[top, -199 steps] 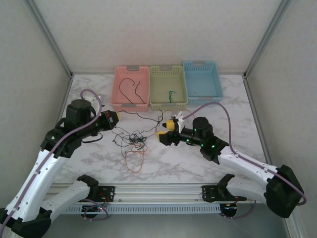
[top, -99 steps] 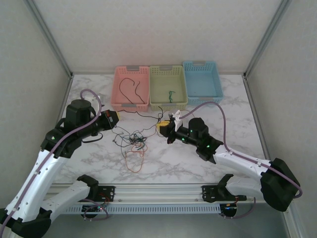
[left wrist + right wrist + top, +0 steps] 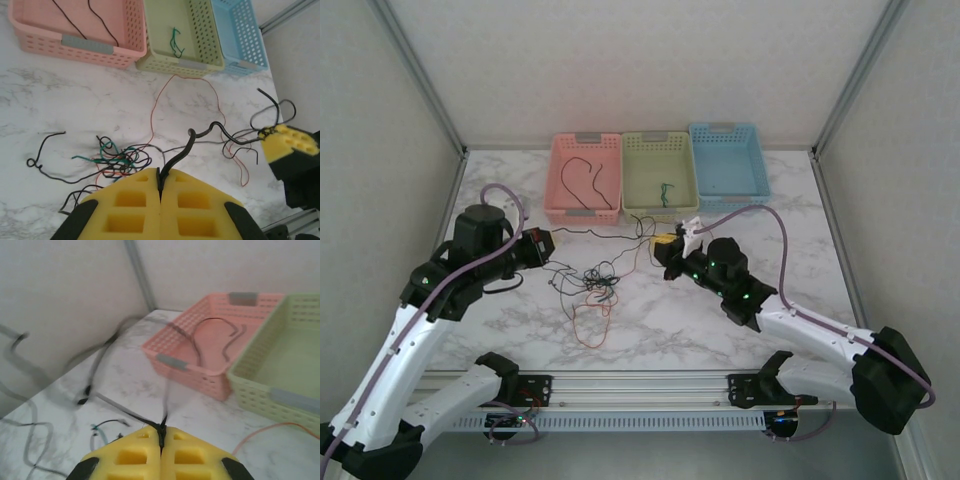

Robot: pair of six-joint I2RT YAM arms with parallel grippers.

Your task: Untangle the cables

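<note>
The cables (image 3: 588, 281) lie in a loose tangle of black, green and red strands on the marble table, with a red loop (image 3: 590, 325) trailing toward me. My left gripper (image 3: 542, 243) is shut on a black cable (image 3: 187, 147) that rises from between its yellow pads (image 3: 195, 200). The tangle (image 3: 116, 159) lies just ahead of it. My right gripper (image 3: 665, 243) is shut on a black cable (image 3: 142, 419), pinched at its tips (image 3: 161, 431). It hovers in front of the green basket. A thin black strand (image 3: 605, 232) runs between the two grippers.
Three baskets stand in a row at the back: pink (image 3: 552, 190) holding two black cables (image 3: 582, 178), green (image 3: 661, 214) holding a green cable (image 3: 665, 192), and blue (image 3: 730, 190). Enclosure walls stand close on both sides.
My right gripper has shut on a black cable and pulled back and up toward the green basket, drawing the strand out. My left gripper has shifted slightly left, still shut.
</note>
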